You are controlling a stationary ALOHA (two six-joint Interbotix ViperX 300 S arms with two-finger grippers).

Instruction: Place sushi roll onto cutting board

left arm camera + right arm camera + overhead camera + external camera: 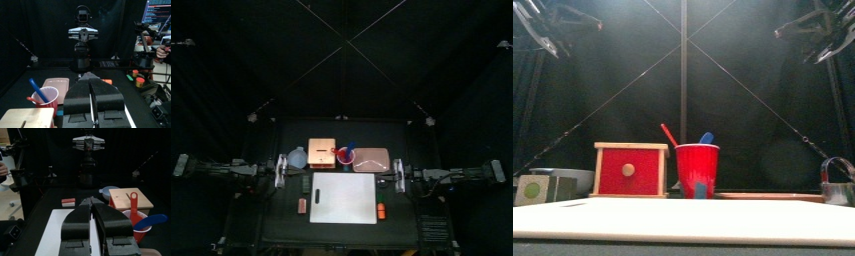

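From overhead, the white cutting board lies flat on the front half of the black table, with nothing resting on its surface. Just beside its left edge sits a small pinkish-red piece, and just beside its right edge a small orange piece; which of these is the sushi roll cannot be told at this size. Behind the board stand an orange-wood box, a red cup, a pinkish slab with white lines and a pale blue dish. The left arm and right arm rest at the table's two sides, well apart from the board. From table height, the board's edge fills the foreground; behind it stand a red-fronted wooden box and the red cup holding utensils, and the arms hang high in the upper corners. From the left wrist, the left gripper has its jaws pressed together on nothing, pointing across the table at the opposite arm; a person's hand shows beyond the curtains. From the right wrist, the right gripper likewise has its jaws together and empty, above the white board, with the pinkish-red piece beyond the board's far end.
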